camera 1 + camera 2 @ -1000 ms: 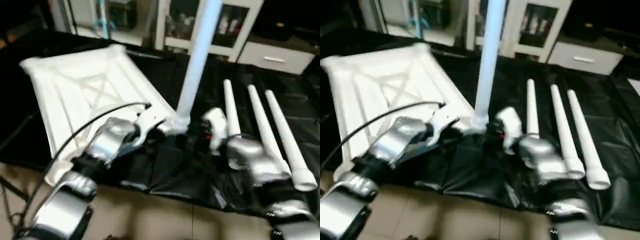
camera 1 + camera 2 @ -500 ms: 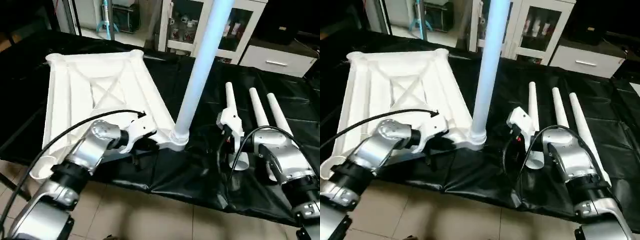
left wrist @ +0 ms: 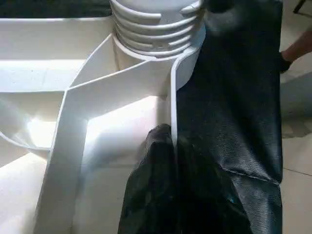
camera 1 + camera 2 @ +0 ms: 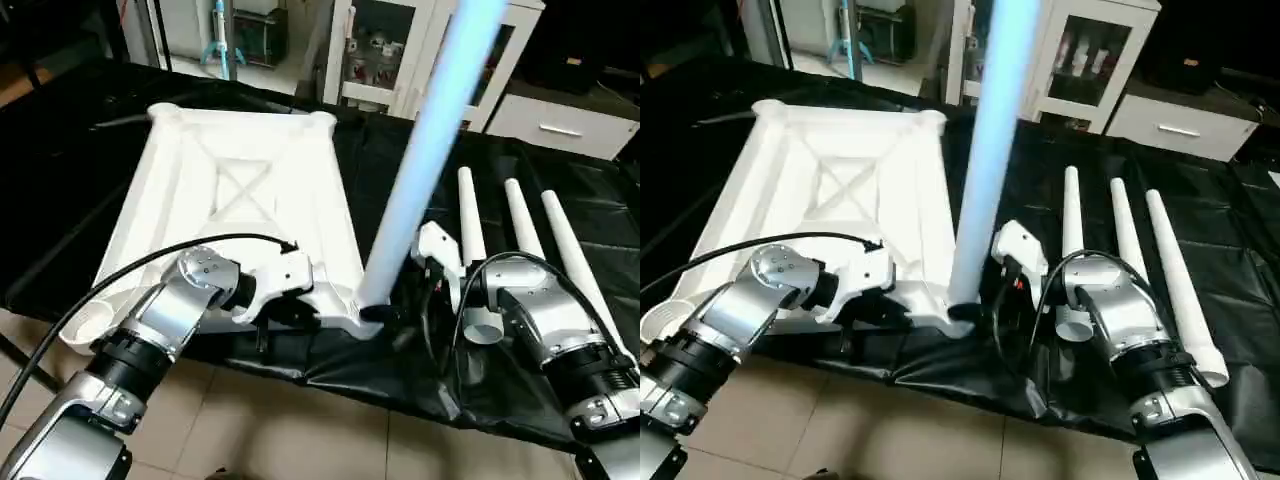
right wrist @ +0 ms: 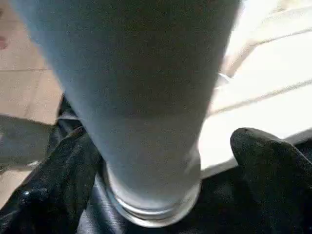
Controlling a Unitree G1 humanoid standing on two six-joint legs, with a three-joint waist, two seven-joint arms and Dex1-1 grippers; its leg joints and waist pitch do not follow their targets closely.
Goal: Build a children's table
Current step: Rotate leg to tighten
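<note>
Left eye view: the table top [image 4: 240, 210] lies underside up on the black cloth [image 4: 560, 200], X-ribs showing. One leg [image 4: 420, 170] stands upright in the near corner socket. Three loose legs [image 4: 520, 225] lie side by side to the right. The left gripper [image 4: 290, 312] sits at the top's near edge by that socket; the right gripper [image 4: 432, 285] is just beside the leg's base.

Right eye view: same layout. The standing leg's base meets the corner lobe [image 4: 960, 322].

Left wrist view: the fingers [image 3: 161, 161] are pressed together, pinching the top's thin edge wall, with the ribbed socket collar [image 3: 156, 29] just beyond. The head views hide this grip.

Right wrist view: the fingers [image 5: 273, 161] are spread wide on either side of the leg's base, not touching it. The ring [image 5: 151, 209] at the base sits at the socket.

Step in hand, I judge: seating this leg. To do it well, keep the left pinch firm so the top cannot slide, re-grip low on the leg and keep it upright while turning.
</note>
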